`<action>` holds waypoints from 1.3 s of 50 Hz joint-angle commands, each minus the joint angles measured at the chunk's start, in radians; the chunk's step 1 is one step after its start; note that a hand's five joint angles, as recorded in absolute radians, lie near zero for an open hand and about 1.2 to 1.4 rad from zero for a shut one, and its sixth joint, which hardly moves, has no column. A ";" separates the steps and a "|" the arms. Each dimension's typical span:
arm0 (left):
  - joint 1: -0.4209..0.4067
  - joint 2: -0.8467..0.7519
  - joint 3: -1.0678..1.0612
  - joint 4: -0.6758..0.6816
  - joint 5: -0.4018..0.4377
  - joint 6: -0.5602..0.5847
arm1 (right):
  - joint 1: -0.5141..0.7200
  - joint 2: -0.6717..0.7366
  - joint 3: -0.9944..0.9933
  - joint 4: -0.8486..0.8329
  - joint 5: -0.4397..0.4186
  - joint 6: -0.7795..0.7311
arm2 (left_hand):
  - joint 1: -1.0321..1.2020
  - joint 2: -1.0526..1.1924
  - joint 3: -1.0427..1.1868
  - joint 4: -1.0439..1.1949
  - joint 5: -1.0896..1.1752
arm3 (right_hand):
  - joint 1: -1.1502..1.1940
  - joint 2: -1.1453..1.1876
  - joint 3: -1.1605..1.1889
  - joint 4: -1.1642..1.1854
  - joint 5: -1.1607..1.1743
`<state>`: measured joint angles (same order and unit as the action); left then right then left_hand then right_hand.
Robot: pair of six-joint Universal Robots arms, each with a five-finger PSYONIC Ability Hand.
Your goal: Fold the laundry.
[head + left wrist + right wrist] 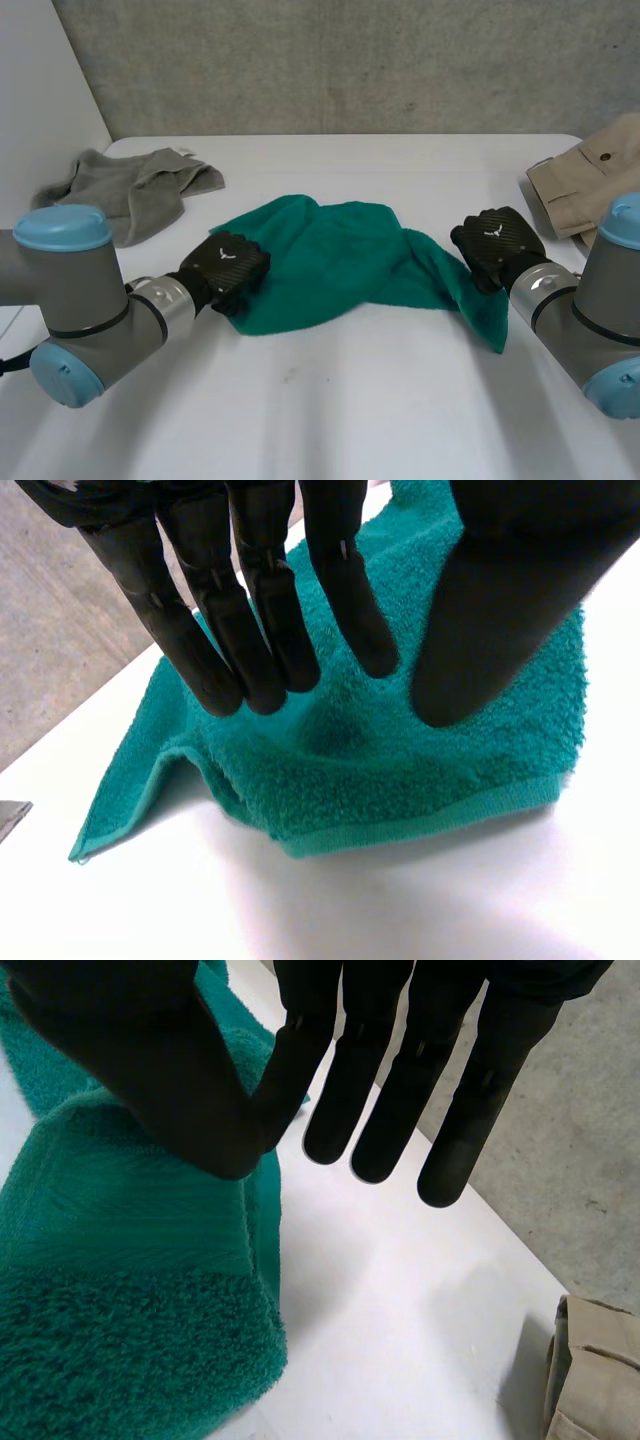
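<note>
**White table [330, 400], green towel [330, 265] rumpled at its middle**

A grey cloth [140, 185] lies far left and a beige garment [585, 180] far right. The left hand [228, 268] is over the towel's left edge with straight, relaxed fingers. The right hand [495, 240] is at the towel's right edge, and I cannot tell its grip.

Finding the towel [340, 260] lying at the middle of the table [330, 400], with the left hand [225, 268] at its left edge and the right hand [495, 245] at its right end. Finding a crumpled cloth [135, 185] lying far left and a folded garment [590, 180] far right.
</note>
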<state>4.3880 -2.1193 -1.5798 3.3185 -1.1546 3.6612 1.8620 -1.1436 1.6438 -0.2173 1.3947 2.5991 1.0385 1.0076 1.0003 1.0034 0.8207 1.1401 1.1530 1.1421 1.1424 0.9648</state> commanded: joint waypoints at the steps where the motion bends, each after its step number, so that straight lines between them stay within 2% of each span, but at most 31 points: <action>1: -0.016 0.050 -0.017 -0.004 0.001 0.010 | -0.003 -0.002 0.001 0.003 0.004 0.006 | 0.170 0.201 0.208 0.205 0.213 | 0.256 0.243 0.254 0.254 0.257; 11: -0.016 0.087 -0.005 0.004 -0.004 -0.006 | -0.007 -0.007 -0.028 0.041 0.027 0.048 | -0.050 -0.019 -0.011 -0.014 -0.006 | 0.256 0.243 0.254 0.254 0.257; 14: -0.005 0.094 0.023 0.019 -0.005 -0.006 | -0.012 -0.021 -0.067 0.104 0.075 0.142 | -0.431 -0.400 -0.392 -0.395 -0.387 | -0.098 -0.111 -0.100 -0.100 -0.097; 16: 0.005 0.093 0.059 0.032 -0.007 -0.007 | -0.017 -0.033 -0.113 0.180 0.108 0.229 | -0.607 -0.576 -0.569 -0.572 -0.564 | -0.321 -0.334 -0.323 -0.324 -0.321; 18: 0.013 0.088 0.092 0.038 -0.007 -0.010 | -0.021 -0.044 -0.143 0.235 0.119 0.278 | -0.640 -0.609 -0.602 -0.605 -0.597 | -0.463 -0.476 -0.465 -0.465 -0.462; 19: 0.019 0.078 0.128 0.041 -0.002 -0.010 | -0.027 -0.044 -0.178 0.301 0.121 0.330 | -0.660 -0.630 -0.622 -0.625 -0.617 | -0.725 -0.738 -0.727 -0.727 -0.724; 22: 0.031 0.046 0.197 0.038 0.004 -0.004 | -0.029 -0.036 -0.226 0.395 0.115 0.403 | -0.702 -0.671 -0.663 -0.667 -0.658 | -0.966 -0.978 -0.968 -0.968 -0.965; 26: 0.062 -0.077 0.364 0.023 0.033 0.026 | -0.020 -0.002 -0.289 0.533 0.103 0.510 | -0.708 -0.677 -0.669 -0.673 -0.664 | -0.966 -0.978 -0.968 -0.968 -0.965; 29: 0.080 -0.173 0.470 -0.003 0.059 0.087 | 0.000 0.028 -0.308 0.556 0.096 0.562 | -0.708 -0.677 -0.669 -0.673 -0.664 | -0.966 -0.978 -0.968 -0.968 -0.965; 34: 0.102 -0.348 0.648 -0.065 0.113 0.209 | 0.052 0.102 -0.326 0.481 0.107 0.605 | -0.711 -0.680 -0.672 -0.675 -0.667 | -0.966 -0.978 -0.968 -0.968 -0.965; 39: 0.094 -0.459 0.741 -0.119 0.144 0.275 | 0.086 0.179 -0.352 0.386 0.156 0.587 | -0.708 -0.677 -0.669 -0.673 -0.664 | -0.966 -0.978 -0.968 -0.968 -0.965; 40: 0.093 -0.484 0.751 -0.128 0.148 0.289 | 0.089 0.188 -0.357 0.372 0.167 0.584 | -0.708 -0.677 -0.669 -0.673 -0.664 | -0.907 -0.920 -0.909 -0.910 -0.907; 41: 0.090 -0.490 0.751 -0.132 0.148 0.295 | 0.094 0.205 -0.366 0.349 0.185 0.573 | -0.708 -0.677 -0.669 -0.673 -0.664 | -0.610 -0.623 -0.612 -0.613 -0.610; 42: 0.088 -0.496 0.750 -0.134 0.148 0.303 | 0.095 0.209 -0.369 0.343 0.191 0.569 | -0.708 -0.677 -0.669 -0.673 -0.664 | -0.410 -0.423 -0.412 -0.412 -0.409; 43: 0.084 -0.505 0.744 -0.134 0.148 0.313 | 0.095 0.217 -0.372 0.332 0.201 0.558 | -0.705 -0.674 -0.667 -0.670 -0.661 | -0.027 -0.040 -0.029 -0.029 -0.026; 44: 0.082 -0.508 0.741 -0.131 0.148 0.319 | 0.095 0.216 -0.372 0.329 0.202 0.550 | -0.699 -0.668 -0.661 -0.664 -0.656 | 0.212 0.199 0.210 0.210 0.213; 47: 0.074 -0.508 0.730 -0.113 0.145 0.329 | 0.095 0.182 -0.352 0.319 0.199 0.523 | -0.629 -0.598 -0.590 -0.594 -0.585 | 0.256 0.243 0.254 0.254 0.257; 51: 0.067 -0.508 0.722 -0.086 0.145 0.321 | 0.101 0.079 -0.306 0.293 0.155 0.497 | -0.558 -0.527 -0.520 -0.523 -0.515 | 0.256 0.243 0.254 0.254 0.257; 55: 0.050 -0.524 0.722 -0.079 0.142 0.319 | 0.109 -0.054 -0.257 0.276 0.095 0.477 | -0.315 -0.284 -0.277 -0.280 -0.272 | 0.256 0.243 0.254 0.254 0.257; 56: 0.045 -0.525 0.721 -0.079 0.141 0.324 | 0.111 -0.097 -0.242 0.273 0.074 0.474 | 0.003 0.033 0.041 0.038 0.046 | 0.256 0.243 0.254 0.254 0.257; 58: 0.042 -0.521 0.718 -0.077 0.138 0.332 | 0.112 -0.126 -0.231 0.269 0.055 0.474 | 0.356 0.387 0.394 0.391 0.400 | 0.256 0.243 0.254 0.254 0.257; 62: 0.033 -0.458 0.676 -0.053 0.076 0.344 | 0.102 -0.154 -0.229 0.271 0.038 0.464 | 0.358 0.389 0.396 0.393 0.401 | 0.256 0.243 0.254 0.254 0.257; 65: 0.027 -0.368 0.606 0.018 0.012 0.323 | 0.072 -0.147 -0.237 0.273 0.040 0.435 | 0.358 0.389 0.396 0.393 0.401 | 0.256 0.243 0.254 0.254 0.257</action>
<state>4.4257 -2.6095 -0.8835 3.2572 -1.0455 3.9975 1.9682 -1.2807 1.4129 0.0518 1.4444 3.0651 1.1684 1.1896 1.1803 1.1909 0.9818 1.1256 1.1741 1.1823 1.1915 0.9896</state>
